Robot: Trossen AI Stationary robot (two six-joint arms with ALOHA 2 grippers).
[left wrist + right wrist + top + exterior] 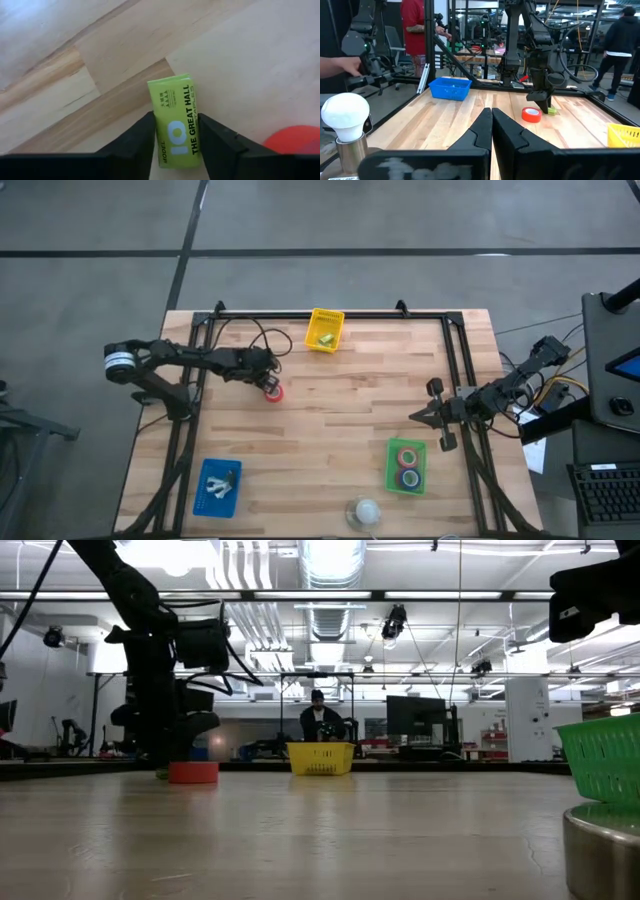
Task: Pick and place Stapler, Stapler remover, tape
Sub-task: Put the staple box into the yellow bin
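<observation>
Though the high view hides it under the left gripper at upper left of the table, we see in the left wrist view a small lime-green cardboard box printed "THE GREAT HALL" and "10", standing between both dark fingers, which touch its sides. A glossy red tape roll lies just beside it on pale wood planks. At right, the right gripper rests fully closed and empty.

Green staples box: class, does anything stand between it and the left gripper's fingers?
Nothing visible does. The small green cardboard staples box lies on the table between the left gripper fingers; the red tape roll lies beside, apart.
</observation>
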